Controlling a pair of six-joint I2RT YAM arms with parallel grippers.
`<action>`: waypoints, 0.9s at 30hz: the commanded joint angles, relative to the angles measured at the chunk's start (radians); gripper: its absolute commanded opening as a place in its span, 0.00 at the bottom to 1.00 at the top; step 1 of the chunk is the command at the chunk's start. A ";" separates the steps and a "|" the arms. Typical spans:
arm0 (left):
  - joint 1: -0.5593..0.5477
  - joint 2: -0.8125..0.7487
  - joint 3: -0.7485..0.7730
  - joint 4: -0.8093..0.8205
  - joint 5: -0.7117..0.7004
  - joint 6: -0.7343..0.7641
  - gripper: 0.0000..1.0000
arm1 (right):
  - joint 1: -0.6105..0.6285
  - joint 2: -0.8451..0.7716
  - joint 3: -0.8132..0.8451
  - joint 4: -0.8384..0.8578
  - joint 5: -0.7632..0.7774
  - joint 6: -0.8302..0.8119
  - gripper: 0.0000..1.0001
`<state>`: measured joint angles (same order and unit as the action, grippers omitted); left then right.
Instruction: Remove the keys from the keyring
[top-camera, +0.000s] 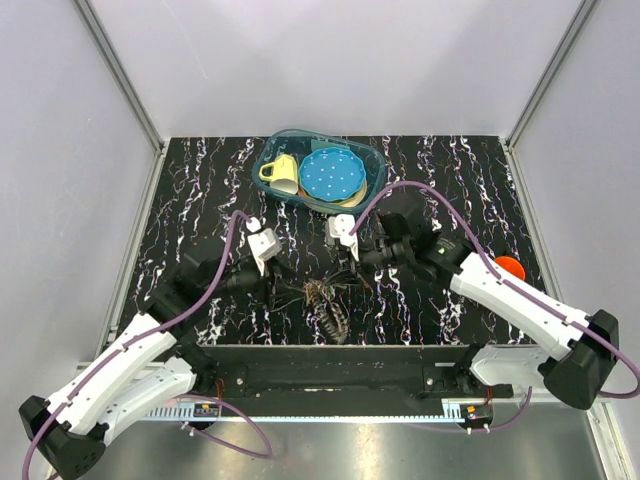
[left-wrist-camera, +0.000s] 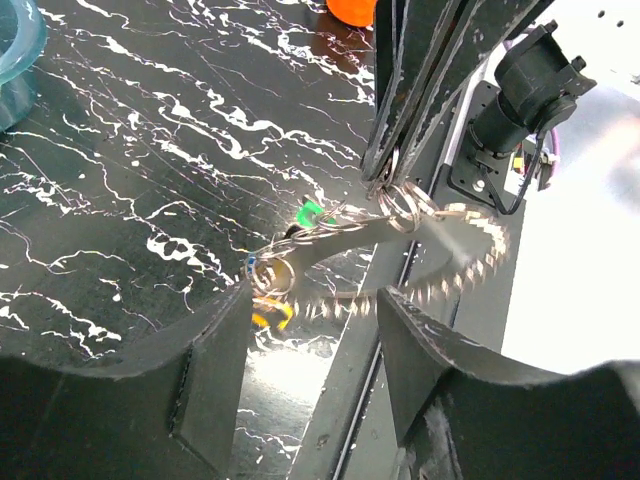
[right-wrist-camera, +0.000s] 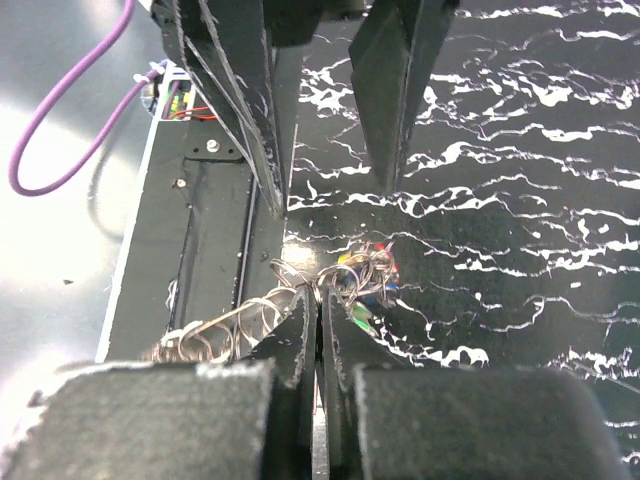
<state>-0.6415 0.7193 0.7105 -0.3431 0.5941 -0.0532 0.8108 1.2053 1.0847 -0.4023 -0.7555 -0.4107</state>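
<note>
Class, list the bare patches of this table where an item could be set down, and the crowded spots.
Free: the far-left corner of the table, left of the clear tub; its far-right corner, right of the tub. Crowded: the centre, where left hand and right hand meet over the keyring.

A black desk (top-camera: 200, 190) veined in white fills the middle of the top view. Pale grey panels close it in: a back wall (top-camera: 340, 60) across the top and side walls (top-camera: 50, 150) at left and right (all plain, matte). Aluminium posts (top-camera: 120, 75) slant through the upper corners. A black rail (top-camera: 330, 365) borders the desk's lower edge, and below it a brushed metal sheet (top-camera: 380, 450) catches soft glare.
</note>
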 joint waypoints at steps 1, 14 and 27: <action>0.000 -0.032 -0.040 0.168 0.039 -0.082 0.56 | -0.016 0.039 0.092 -0.029 -0.151 -0.083 0.00; -0.037 -0.024 -0.023 0.191 -0.085 -0.126 0.52 | -0.019 0.102 0.123 -0.030 -0.119 -0.099 0.00; -0.152 0.061 0.006 0.216 -0.162 -0.137 0.48 | -0.021 0.106 0.124 -0.012 -0.104 -0.063 0.00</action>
<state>-0.7719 0.7605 0.6716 -0.1867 0.4805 -0.1852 0.7971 1.3144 1.1576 -0.4610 -0.8551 -0.4915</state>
